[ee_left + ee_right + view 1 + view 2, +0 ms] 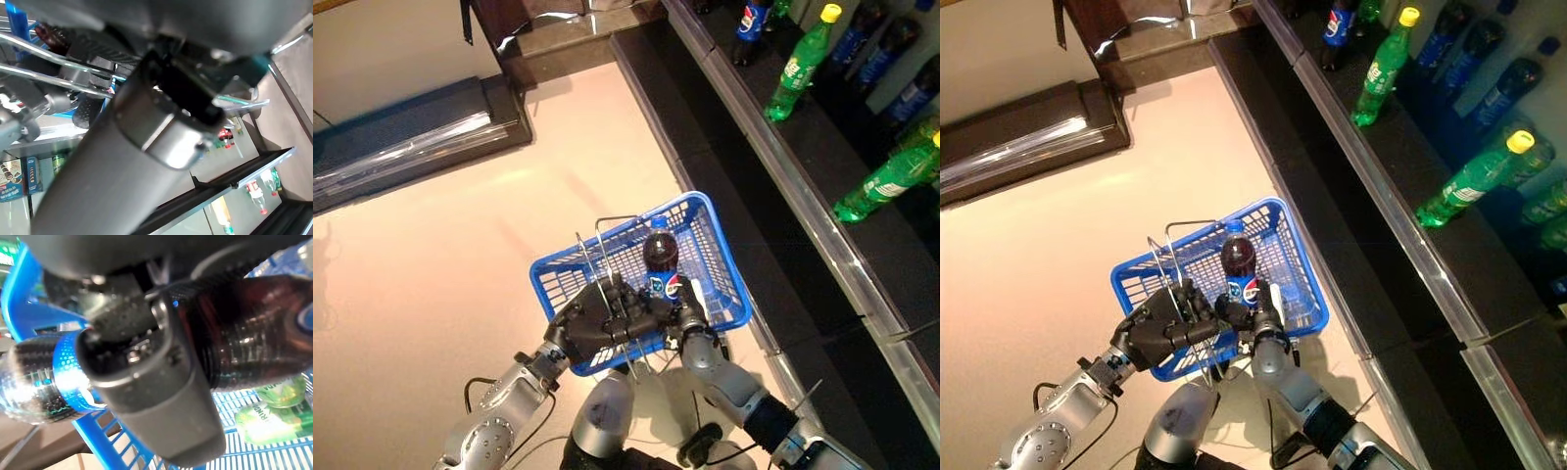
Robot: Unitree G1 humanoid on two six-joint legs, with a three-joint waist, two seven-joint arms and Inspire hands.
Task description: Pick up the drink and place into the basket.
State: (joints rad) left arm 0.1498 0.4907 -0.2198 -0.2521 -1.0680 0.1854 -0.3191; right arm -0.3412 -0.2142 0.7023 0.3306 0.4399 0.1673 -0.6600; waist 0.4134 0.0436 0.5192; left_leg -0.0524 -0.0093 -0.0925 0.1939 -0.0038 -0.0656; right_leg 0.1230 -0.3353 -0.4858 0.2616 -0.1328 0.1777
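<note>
A blue plastic basket point(720, 257) hangs in front of me over the floor. My left hand point(602, 313) is curled round its wire handles point(605, 250) at the near rim. A dark cola bottle point(660, 257) with a blue cap is held tilted over the basket. My right hand point(690, 313) is shut on the lower part of the bottle. In the right wrist view the thumb point(161, 396) lies across the brown bottle point(244, 328), and green bottles point(274, 421) lie on the basket floor beneath it.
A long dark shelf point(783, 166) runs along the right, close to the basket. Green bottles point(800, 64) and dark cola bottles point(751, 24) stand on it. A low dark platform point(411, 137) stands at the far left beyond the beige floor.
</note>
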